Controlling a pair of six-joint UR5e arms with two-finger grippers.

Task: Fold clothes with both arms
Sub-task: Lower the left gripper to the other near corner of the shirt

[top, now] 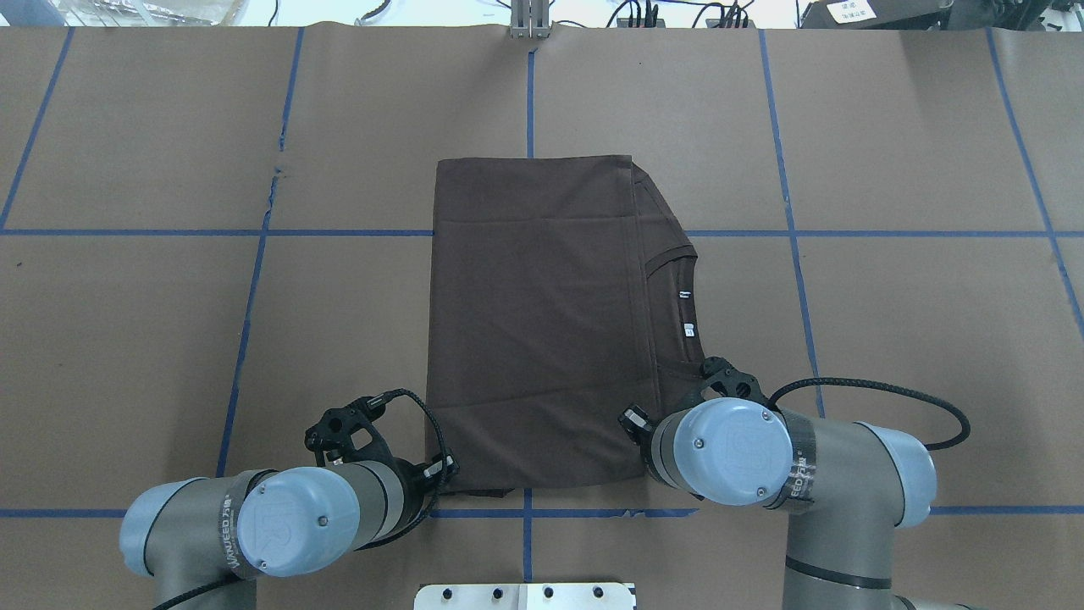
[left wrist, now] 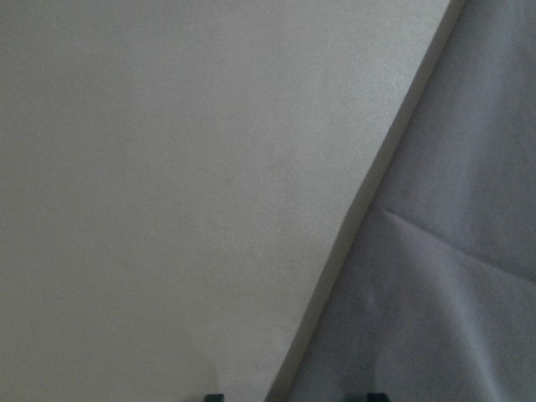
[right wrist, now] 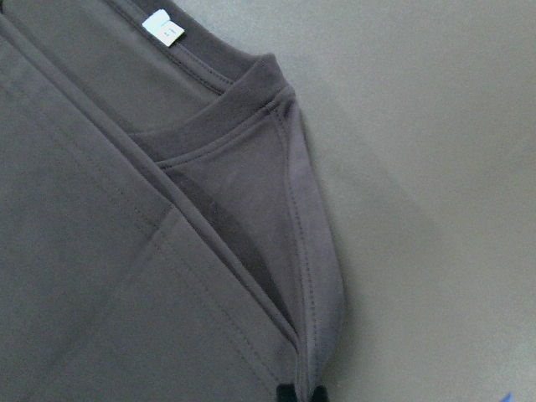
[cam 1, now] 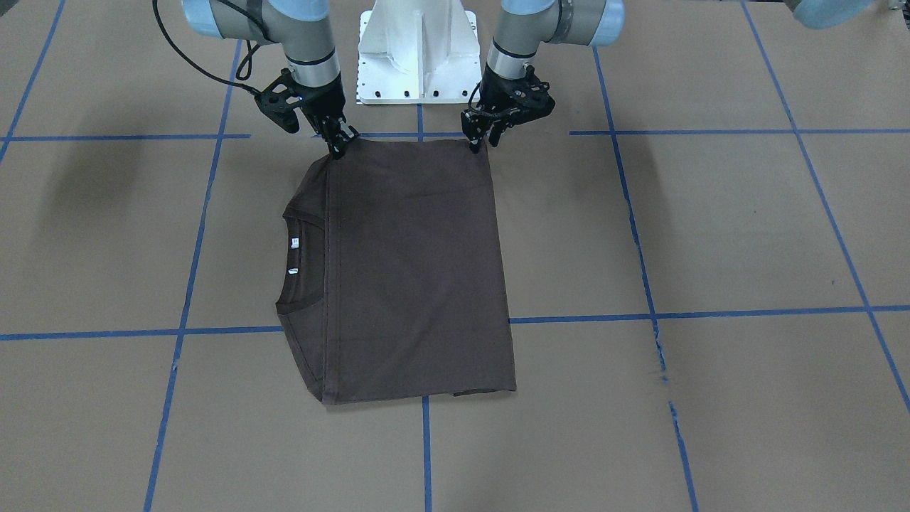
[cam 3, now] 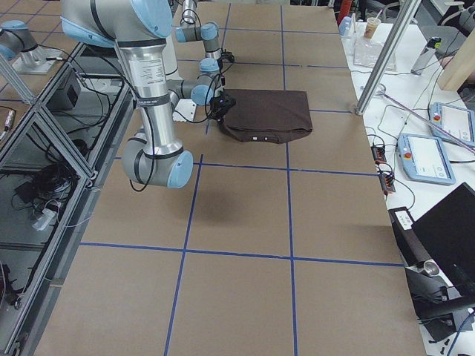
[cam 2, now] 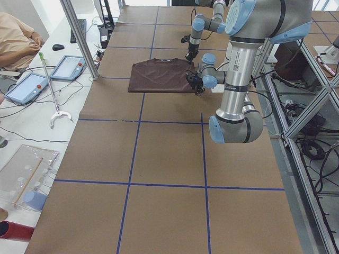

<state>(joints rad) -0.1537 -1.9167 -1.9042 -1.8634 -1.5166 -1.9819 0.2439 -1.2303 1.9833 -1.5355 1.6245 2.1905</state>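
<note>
Seen from across the room, the brown paper tabletop (cam 1: 711, 227) is ruled into big squares by blue tape lines (cam 1: 711, 132), with a white pedestal (cam 1: 418, 50) at its far side. A dark brown T-shirt (cam 1: 412, 270) lies folded flat in the middle, its collar (cam 1: 302, 267) and two white labels (cam 1: 293, 243) showing along one side. The right pincer (cam 1: 340, 147) and left pincer (cam 1: 475, 144) sit at the two corners of the edge nearest the pedestal.

From above and behind, the arms' blue caps (top: 732, 449) largely hide both pincers. Cables (top: 644, 13) trail past the tabletop's far rim.

From the left end, a white side tabletop (cam 2: 16, 121) carries two handheld control panels (cam 2: 68, 67). From the right end, a metal post (cam 3: 382, 55) rises at the tabletop's edge.

In the left wrist view, two fingertips (left wrist: 213, 397) stand well apart with the T-shirt's edge running between them, so that pincer is spread, not clamped. In the right wrist view, the fingertips (right wrist: 286, 392) are pinched together on the T-shirt's folded corner near the collar.
</note>
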